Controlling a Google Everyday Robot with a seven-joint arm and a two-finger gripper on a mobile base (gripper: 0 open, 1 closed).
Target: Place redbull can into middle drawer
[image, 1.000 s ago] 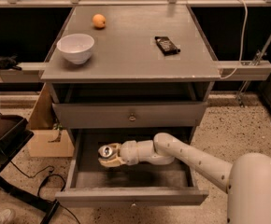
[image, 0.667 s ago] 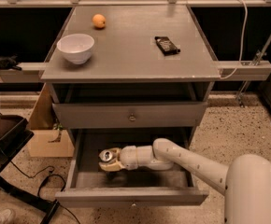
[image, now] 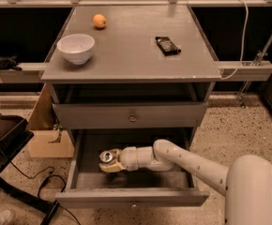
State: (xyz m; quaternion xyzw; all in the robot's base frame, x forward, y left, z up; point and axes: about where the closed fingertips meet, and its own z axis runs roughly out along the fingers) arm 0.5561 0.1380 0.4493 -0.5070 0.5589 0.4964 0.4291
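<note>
The middle drawer (image: 82,178) is pulled out, its grey floor and walls open to view. My gripper (image: 109,162) reaches into it from the right and is opening around the redbull can (image: 107,156). Only the can's silver pull-tab top shows above the fingers. The can is low over the left part of the drawer floor. I cannot tell whether it touches the floor.
The closed upper drawer front (image: 131,116) with its knob overhangs the back of the open drawer. On the cabinet top stand a white bowl (image: 75,48), an orange (image: 99,21) and a dark snack bar (image: 167,45). A cardboard box (image: 47,142) and a black chair (image: 2,139) are at left.
The gripper with the can has sunk slightly lower into the drawer and begun to open. Nothing else has moved.
</note>
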